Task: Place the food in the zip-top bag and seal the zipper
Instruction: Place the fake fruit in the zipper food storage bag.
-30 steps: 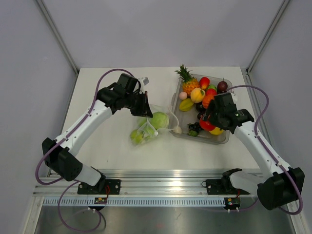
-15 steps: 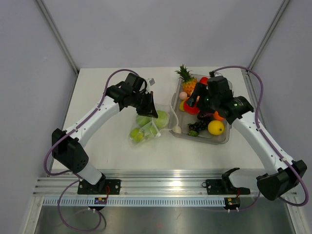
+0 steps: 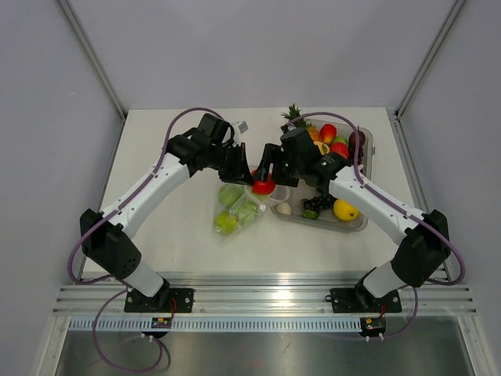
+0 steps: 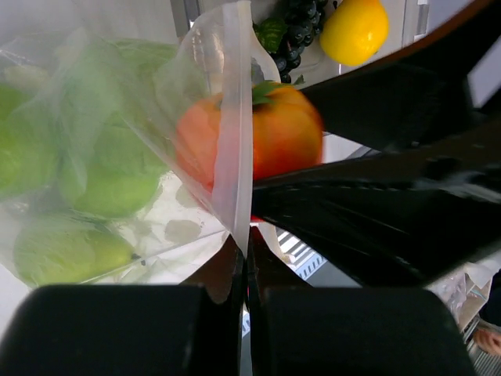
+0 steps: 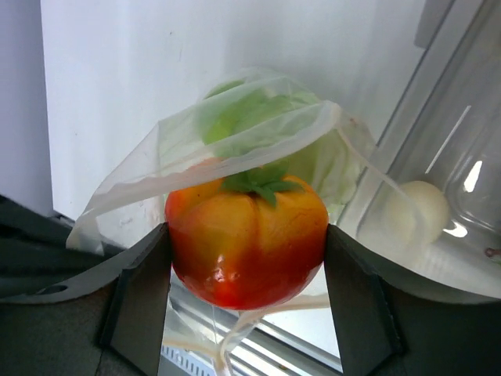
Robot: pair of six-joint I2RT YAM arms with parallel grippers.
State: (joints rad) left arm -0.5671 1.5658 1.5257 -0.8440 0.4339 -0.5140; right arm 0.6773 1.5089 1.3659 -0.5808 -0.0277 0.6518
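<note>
My left gripper (image 4: 247, 270) is pinched shut on the limp, slippery mouth edge of the zip-top bag (image 4: 94, 157). My right gripper (image 5: 247, 262) clamps the glossy, probably light toy tomato (image 5: 235, 211) across its middle, at that mouth.

A clear rigid tray (image 3: 356, 225) sits on the white table (image 3: 168, 235) — right side; a rail (image 3: 266, 290), seemingly aluminium, fronts it.

Left wrist view: blurs the tomato (image 4: 274, 133), half veiled behind zip-top bag (image 4: 117, 141) film; crops lemon (image 4: 354, 30) and grapes (image 4: 301, 27) at the top edge. From above, hides most of the pineapple (image 3: 292, 114) behind the right arm (image 3: 368, 200).
</note>
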